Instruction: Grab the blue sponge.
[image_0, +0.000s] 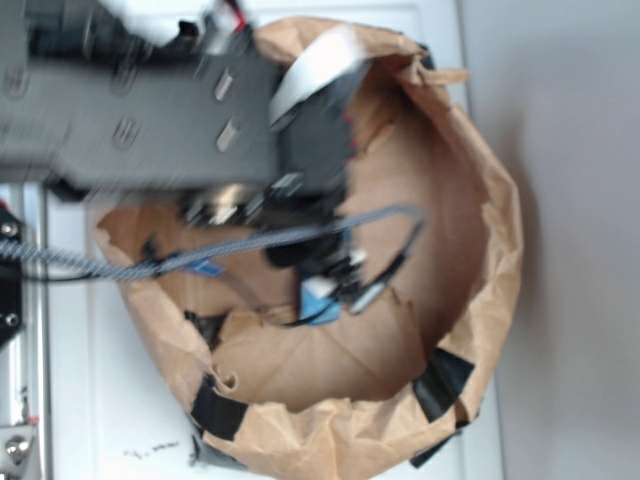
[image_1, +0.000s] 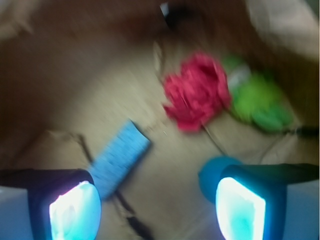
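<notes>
Here the blue sponge (image_1: 120, 159) lies diagonally, long axis lower-left to upper-right.

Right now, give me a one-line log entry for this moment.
target: blue sponge, flat on bag floor, not held | gripper: jaws open, above it | nearby: teal ball, red flower | image: blurred

My things sit inside a crumpled brown paper bag (image_0: 455, 200), its rolled rim patched with black tape (image_0: 440, 385), and the bag rests on a white surface (image_0: 110, 420). On the bag's paper floor, taking the red artificial flower (image_1: 197, 92) as my landmark: the blue sponge (image_1: 120, 157) lies flat, below and left of it, well apart; a blurred green object (image_1: 260, 102) touches its right side; a teal ball (image_1: 212, 175) lies below it.
</notes>
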